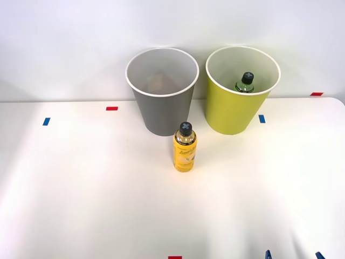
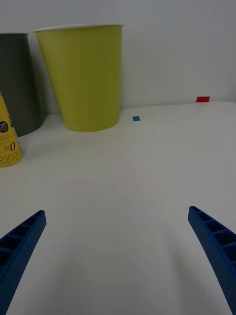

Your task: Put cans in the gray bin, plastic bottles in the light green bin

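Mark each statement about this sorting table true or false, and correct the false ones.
1. A green bottle sits inside the light green bin. True.
2. The yellow bottle lies on its side. False: it stands upright on the table.
3. The gray bin stands to the left of the light green bin in the front view. True.
4. The right gripper grips the yellow bottle. False: its fingers are open, apart from it.
5. The yellow bottle's cap is white. False: it is dark.

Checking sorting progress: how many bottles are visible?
2: a green bottle inside the light green bin; a yellow bottle standing before the gray bin, whose depths could hide more.
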You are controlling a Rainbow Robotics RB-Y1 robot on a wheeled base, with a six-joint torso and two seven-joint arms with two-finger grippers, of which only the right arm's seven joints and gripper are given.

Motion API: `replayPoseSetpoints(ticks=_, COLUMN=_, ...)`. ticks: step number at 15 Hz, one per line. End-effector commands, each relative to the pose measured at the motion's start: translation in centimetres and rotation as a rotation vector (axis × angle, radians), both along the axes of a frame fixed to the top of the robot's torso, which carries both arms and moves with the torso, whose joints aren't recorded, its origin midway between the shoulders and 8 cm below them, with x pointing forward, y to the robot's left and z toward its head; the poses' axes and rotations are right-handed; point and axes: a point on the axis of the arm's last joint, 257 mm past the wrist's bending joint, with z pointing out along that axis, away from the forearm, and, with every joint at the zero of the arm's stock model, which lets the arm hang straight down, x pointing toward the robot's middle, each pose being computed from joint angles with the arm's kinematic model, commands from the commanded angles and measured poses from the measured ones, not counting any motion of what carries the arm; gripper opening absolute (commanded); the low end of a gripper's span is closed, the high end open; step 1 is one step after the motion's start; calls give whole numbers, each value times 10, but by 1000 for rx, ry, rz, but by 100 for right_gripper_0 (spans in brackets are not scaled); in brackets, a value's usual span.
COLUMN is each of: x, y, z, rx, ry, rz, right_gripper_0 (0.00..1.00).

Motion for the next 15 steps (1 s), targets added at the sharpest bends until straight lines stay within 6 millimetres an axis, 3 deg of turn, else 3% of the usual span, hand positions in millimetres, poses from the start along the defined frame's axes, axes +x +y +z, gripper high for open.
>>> replayPoseSetpoints(ticks=1, x=0, y=5, z=-1, rx=-4, ry=2, rz=11, right_gripper_0=100)
replayPoseSetpoints(ticks=15, x=0, y=5, z=0, rx=-4, ry=0, rz=10, right_gripper_0=100)
